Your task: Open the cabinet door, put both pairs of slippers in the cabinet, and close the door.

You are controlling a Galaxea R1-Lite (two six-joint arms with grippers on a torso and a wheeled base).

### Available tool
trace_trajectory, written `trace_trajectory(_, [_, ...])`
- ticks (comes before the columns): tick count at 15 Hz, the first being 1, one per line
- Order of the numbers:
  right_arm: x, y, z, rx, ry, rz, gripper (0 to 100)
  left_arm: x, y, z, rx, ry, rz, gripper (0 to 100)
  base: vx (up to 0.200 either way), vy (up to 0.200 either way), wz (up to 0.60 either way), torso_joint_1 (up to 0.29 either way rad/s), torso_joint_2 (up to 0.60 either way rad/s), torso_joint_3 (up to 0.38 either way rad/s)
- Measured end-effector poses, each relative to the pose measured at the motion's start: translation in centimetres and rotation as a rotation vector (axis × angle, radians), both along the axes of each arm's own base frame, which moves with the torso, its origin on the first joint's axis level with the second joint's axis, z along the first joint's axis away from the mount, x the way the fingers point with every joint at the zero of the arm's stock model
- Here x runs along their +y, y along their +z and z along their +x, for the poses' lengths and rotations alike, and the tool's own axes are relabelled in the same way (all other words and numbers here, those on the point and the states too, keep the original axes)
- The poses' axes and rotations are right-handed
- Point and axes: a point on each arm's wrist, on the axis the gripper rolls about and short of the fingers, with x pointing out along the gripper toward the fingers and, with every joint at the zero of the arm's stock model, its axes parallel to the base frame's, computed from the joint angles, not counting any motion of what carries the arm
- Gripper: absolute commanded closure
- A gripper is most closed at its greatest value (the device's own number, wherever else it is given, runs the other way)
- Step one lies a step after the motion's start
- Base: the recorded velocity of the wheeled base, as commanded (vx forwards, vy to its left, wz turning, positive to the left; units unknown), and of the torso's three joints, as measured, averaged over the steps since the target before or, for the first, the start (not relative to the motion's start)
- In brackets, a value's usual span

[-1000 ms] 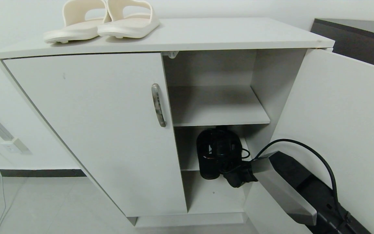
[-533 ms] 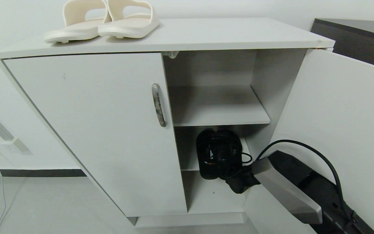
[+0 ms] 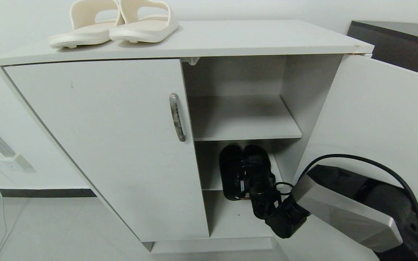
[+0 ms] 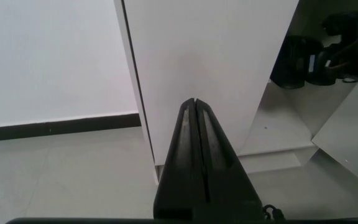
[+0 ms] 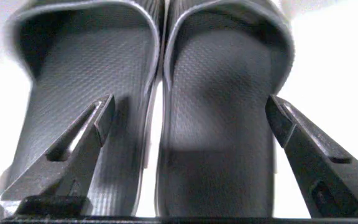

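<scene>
Risks hooking the black slippers [image 3: 232, 163], on the middle shelf [image 3: 209, 174] at 6 o'clock, with the wide-spread right claw [image 5: 190, 99] and dragging them out. No such hazard from the closed-up left claw [image 4: 194, 106].

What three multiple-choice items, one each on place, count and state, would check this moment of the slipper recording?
1. Where do the black slippers lie?
A) on the floor
B) on a shelf inside the cabinet
C) on the cabinet top

2. How many cream slippers sit on the cabinet top?
A) one
B) two
C) four

3. How is the right end effector?
A) open
B) shut on a slipper
C) shut on the door handle

Answers:
1 B: they lie on the shelf beneath the upper shelf.
2 B: one pair lies side by side there.
3 A: its fingers stand spread, one over the left black slipper, the other at the right one's outer edge.
</scene>
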Motion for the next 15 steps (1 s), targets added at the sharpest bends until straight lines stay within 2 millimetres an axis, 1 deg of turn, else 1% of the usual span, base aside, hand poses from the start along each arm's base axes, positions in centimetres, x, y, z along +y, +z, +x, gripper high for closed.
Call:
trace_trajectory(2, [-0.5,0.7,-2.3,0.001,0.023,0.001,0,0.0,0.0,0.0,0.000,0.000,0.000,100,0.000,0.000,0.00,0.000,0.00,0.000])
trace_trajectory(4, [-0.8,1.9,-4.6,-0.031,0.052,0.031,0,0.0,0.0,0.0,0.000,-0.001,0.000,100,0.000,0.000,0.00,0.000,0.00,0.000])
trace_trajectory(6, [-0.8,2.5,-5.9,-0.036,0.073,0.030,0,0.0,0.0,0.0,0.000,0.000,0.000,100,0.000,0.000,0.00,0.000,0.00,0.000])
trace_trajectory(12, [-1.1,2.9,-6.7,-0.035,0.079,0.030,0,0.0,0.0,0.0,0.001,0.000,-0.004,100,0.000,0.000,0.00,0.000,0.00,0.000])
trace_trajectory(15, [-1.3,2.6,-6.9,-0.030,0.078,0.024,0,0.0,0.0,0.0,0.001,0.000,-0.004,100,-0.200,0.000,0.00,0.001,0.00,0.002])
